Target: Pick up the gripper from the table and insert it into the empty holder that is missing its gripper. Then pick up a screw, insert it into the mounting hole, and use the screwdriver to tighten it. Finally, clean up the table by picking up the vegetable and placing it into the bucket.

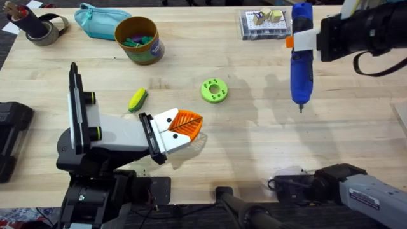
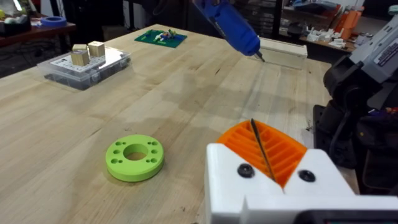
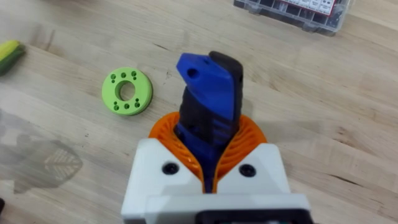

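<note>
Blue screwdriver (image 1: 301, 54) hangs bit-down above the table — corn (image 1: 137, 100) near bucket (image 1: 138, 39).

The table (image 1: 254, 140) is pale wood, matt, with visible grain. The screwdriver (image 1: 301, 54) looks like glossy blue plastic with a thin metal bit (image 2: 259, 57). The green disc (image 1: 214, 90) is matt plastic with faint layer lines. Both grippers have white plastic fingers (image 2: 261, 186) and ribbed orange pads (image 3: 249, 134). The far box (image 1: 266, 24) is clear, shiny plastic. The teal pouch (image 1: 95, 20) looks like cloth.
</note>
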Tool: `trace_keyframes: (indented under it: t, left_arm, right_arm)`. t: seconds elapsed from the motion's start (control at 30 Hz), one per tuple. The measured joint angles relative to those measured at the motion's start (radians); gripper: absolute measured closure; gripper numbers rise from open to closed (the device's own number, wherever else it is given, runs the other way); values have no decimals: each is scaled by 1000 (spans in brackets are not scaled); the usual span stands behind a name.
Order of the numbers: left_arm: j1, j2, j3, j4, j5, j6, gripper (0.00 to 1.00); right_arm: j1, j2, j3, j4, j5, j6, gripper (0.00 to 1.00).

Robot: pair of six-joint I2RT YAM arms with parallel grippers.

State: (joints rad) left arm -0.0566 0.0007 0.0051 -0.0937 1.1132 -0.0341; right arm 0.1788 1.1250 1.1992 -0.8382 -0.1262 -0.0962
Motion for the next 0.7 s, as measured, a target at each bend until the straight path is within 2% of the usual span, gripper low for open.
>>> trace_keyframes:
  t: [0.2, 0.3, 0.5, 0.7]
  left_arm:
    - [0, 0, 0, -12, 1, 0, 980]
    - [0, 0, 0, -14, 1, 0, 980]
    - [0, 0, 0, -14, 1, 0, 980]
    - [0, 0, 0, -14, 1, 0, 980]
  right_arm:
    - [0, 10, -9, -6, -13, -4, 956]
    - [0, 10, -14, 61, -93, -18, 954]
    - [8, 24, -17, 361, -304, -24, 955]
    - [28, 104, -17, 619, -493, 44, 954]
